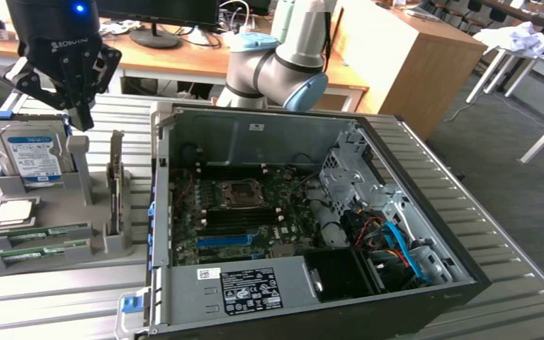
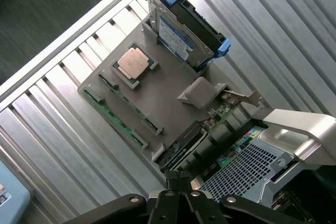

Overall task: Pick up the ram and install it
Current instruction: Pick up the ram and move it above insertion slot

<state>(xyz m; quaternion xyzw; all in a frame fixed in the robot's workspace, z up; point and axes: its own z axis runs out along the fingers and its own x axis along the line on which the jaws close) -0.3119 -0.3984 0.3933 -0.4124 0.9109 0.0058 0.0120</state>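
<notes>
The jaws hang clenched, empty (above the grey holder (image 1: 111, 244)); the ram (image 1: 40, 250) lies slotted there, well apart from them.

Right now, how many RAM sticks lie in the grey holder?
2: one RAM stick in the holder's slot beside the processor, another in the outer slot. Others may be hidden.

A: How many long, thin green ram sticks (image 1: 43, 231) do you count?
B: Two.
A: And the other parts?
B: One blue-labelled metal hard drive (image 1: 34, 152), one square silver processor chip (image 1: 15, 212), one upright expansion card (image 1: 116, 177), and one grey plastic holder (image 1: 111, 244).
A: Computer cases?
B: One open black computer case (image 1: 253, 131), and one ribbed metal counter (image 1: 54, 297).
</notes>
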